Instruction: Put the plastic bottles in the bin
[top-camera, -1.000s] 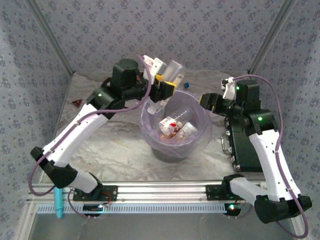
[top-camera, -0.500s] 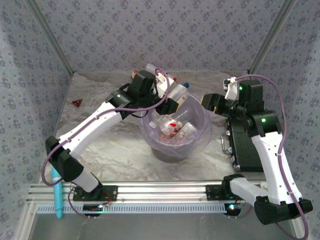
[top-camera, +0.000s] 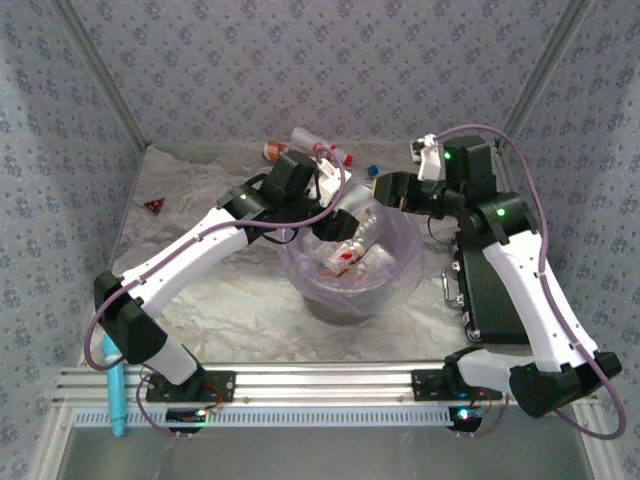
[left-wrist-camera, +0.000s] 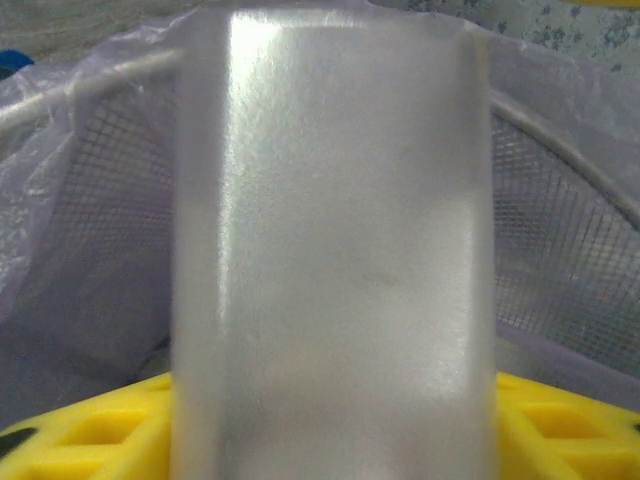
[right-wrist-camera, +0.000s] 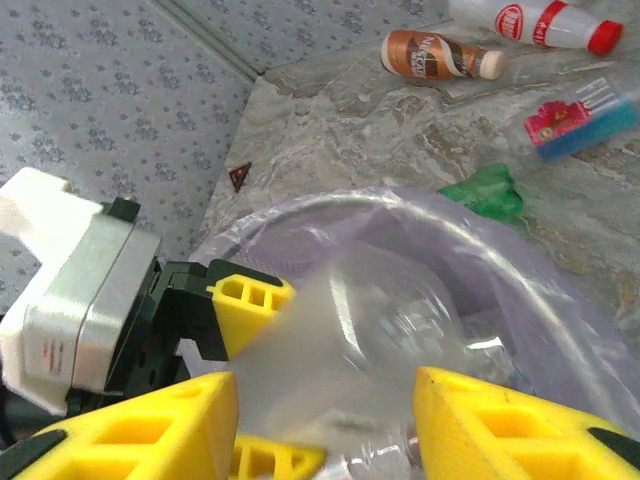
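Over the bin (top-camera: 296, 262), the left gripper (top-camera: 340, 224) reaches in at the 10 o'clock rim. A clear bottle (top-camera: 364, 230) sits tilted between its fingers, though whether they clamp it cannot be told. The right gripper (top-camera: 380, 190) hovers at 1 o'clock, jaws apart and empty. Several bottles (top-camera: 343, 257) lie inside the bin. Other bottles (top-camera: 322, 147) rest on the table (top-camera: 220, 300) at 12 o'clock.
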